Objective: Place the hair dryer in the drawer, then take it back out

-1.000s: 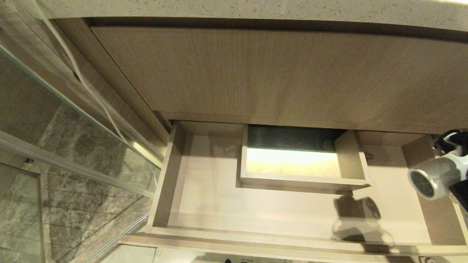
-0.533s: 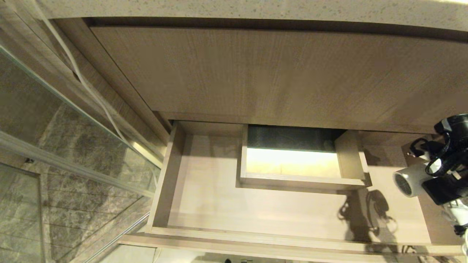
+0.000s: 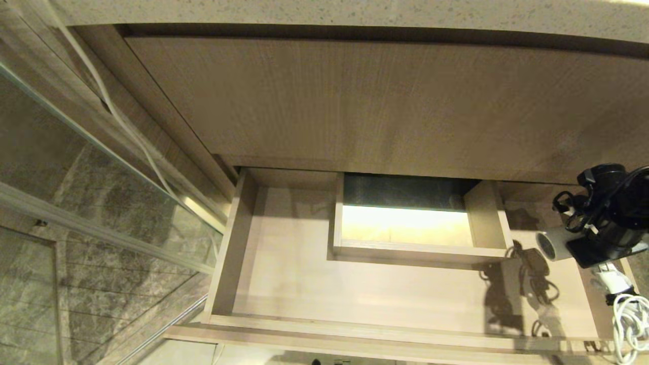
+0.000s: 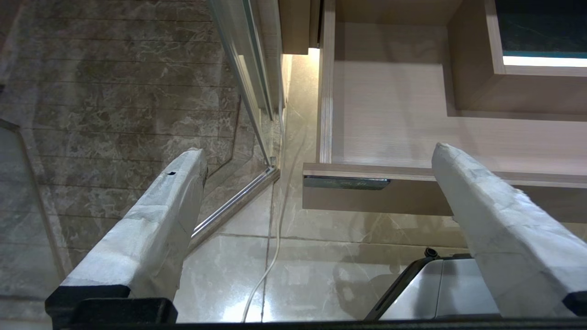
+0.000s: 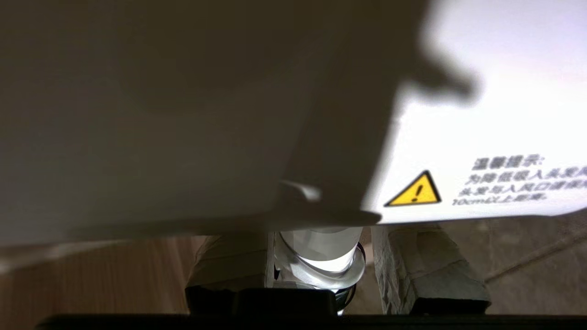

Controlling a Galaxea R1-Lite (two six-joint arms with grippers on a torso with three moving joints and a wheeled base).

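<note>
Beside the drawer's (image 3: pixel 284 263) left wall I see a glass door (image 3: pixel 91 167) and a thin white cable (image 3: pixel 127 129). My left gripper (image 4: pixel 316 215) hangs out past the drawer's front, over the floor (image 4: pixel 321 270), with its fingers wide apart and nothing between them. At the back of the drawer sits the boxed cut-out (image 3: pixel 405 230). Over the drawer's right end, my right gripper (image 5: pixel 321 256) has its fingers closed on the hair dryer (image 3: pixel 555 243), grille facing into the drawer. Its white cord (image 3: pixel 628 314) dangles past the drawer's right wall.

Black arm, looped cables, pale wrapped fingers (image 4: pixel 151 215).
</note>
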